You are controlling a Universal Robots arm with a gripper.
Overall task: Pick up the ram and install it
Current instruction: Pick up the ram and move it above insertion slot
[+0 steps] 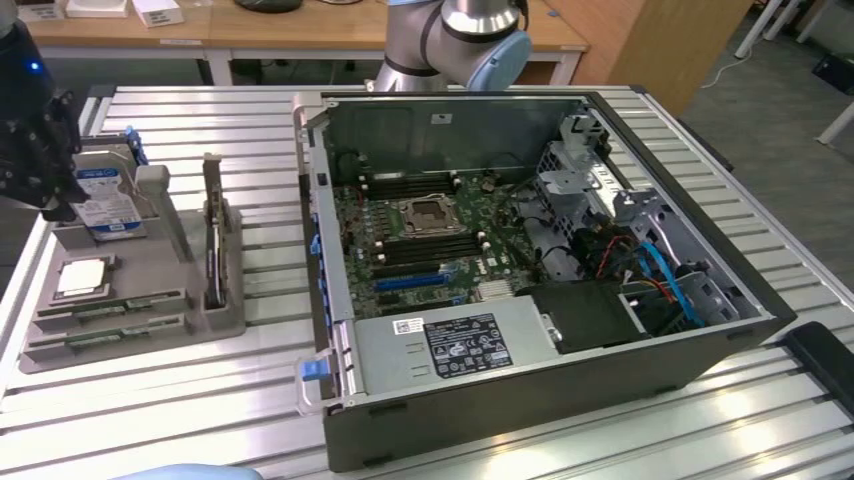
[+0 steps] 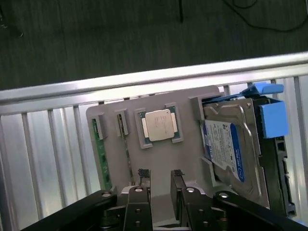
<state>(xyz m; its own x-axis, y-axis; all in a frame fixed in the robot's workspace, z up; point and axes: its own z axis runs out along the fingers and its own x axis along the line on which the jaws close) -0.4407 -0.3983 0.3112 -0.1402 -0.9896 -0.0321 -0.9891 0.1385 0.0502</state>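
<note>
Slatted metal table (image 1: 200, 400), wooden desks (image 1: 334, 25) behind. Nearest: open computer case (image 1: 534, 395), motherboard exposed. Just beside it, on the exterior view's left: grey tray (image 1: 160, 270). Ram (image 1: 107, 341) lying in front slot, second green stick (image 1: 118, 308) alongside, silver processor (image 1: 83, 277) next, hard drive (image 1: 110, 205) on edge at far end. Above tray: pincer (image 2: 161, 175), jaws partly apart, empty, touching nothing.

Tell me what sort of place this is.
Probably a robotics lab bench for computer assembly: an open computer case, a grey tray holding a CPU and hard drive, a slatted aluminium table.
</note>
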